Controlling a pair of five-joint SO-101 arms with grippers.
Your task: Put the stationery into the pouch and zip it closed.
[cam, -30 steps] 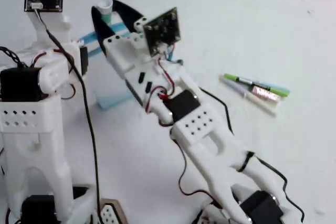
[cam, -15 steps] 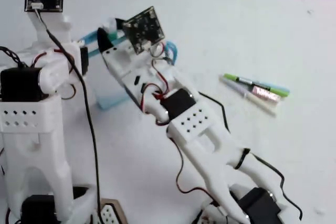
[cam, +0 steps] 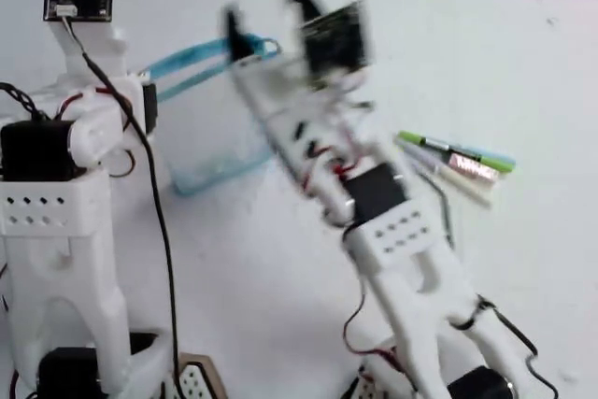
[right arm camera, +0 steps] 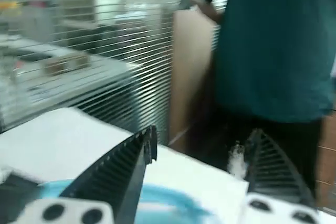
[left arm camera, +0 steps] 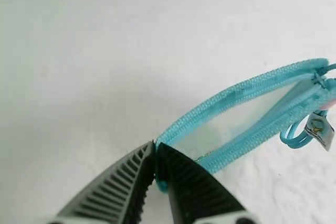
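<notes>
A clear pouch (cam: 210, 133) with a blue zipper band (left arm camera: 247, 111) lies on the white table, its mouth open. My left gripper (left arm camera: 155, 150) is shut on the near end of that zipper band. My right gripper (cam: 264, 8) hangs in the air just past the pouch's far end, blurred, its jaws wide apart with nothing between them (right arm camera: 202, 140). A small bunch of pens (cam: 453, 156), green, blue and white, lies on the table right of the right arm. What the pouch holds cannot be made out.
The left arm's white body (cam: 56, 184) stands at the left edge of the high view. A blue loop and a small tag (left arm camera: 317, 129) hang from the zipper's far end. Bare table (cam: 486, 53) stretches behind and to the right of the pens.
My right arm has risen from the pouch's mouth and swung right. The small white and teal item between its fingers a second ago is gone from them. The left arm has kept still.
</notes>
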